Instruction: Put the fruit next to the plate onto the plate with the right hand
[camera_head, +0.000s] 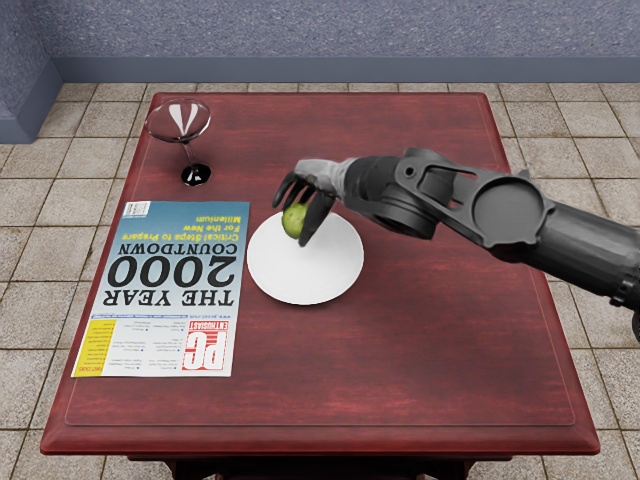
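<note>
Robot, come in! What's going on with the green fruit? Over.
Right hand shut on green fruit, at the far-left rim of the plate. Left hand out of view. Magazine and glass stand clear.

Count of items in the head view: six kinds, one of each.

- Hands: one, the right hand (308, 196), its arm entering from the right edge.
- Fruit: one, a green fruit (294, 221), enclosed by that hand's curled fingers.
- Plates: one, a white plate (322, 278), directly beneath the hand and extending toward the viewer from it.
- Magazines: one magazine (170, 292), lying flat to the hand's left and nearer the viewer, just beside the plate's rim.
- Glasses: one, a cocktail glass (179, 124), upright, to the hand's left and farther back, well apart from it.
- Tables: one, a red-brown table (450, 350), bearing every item listed.
</note>
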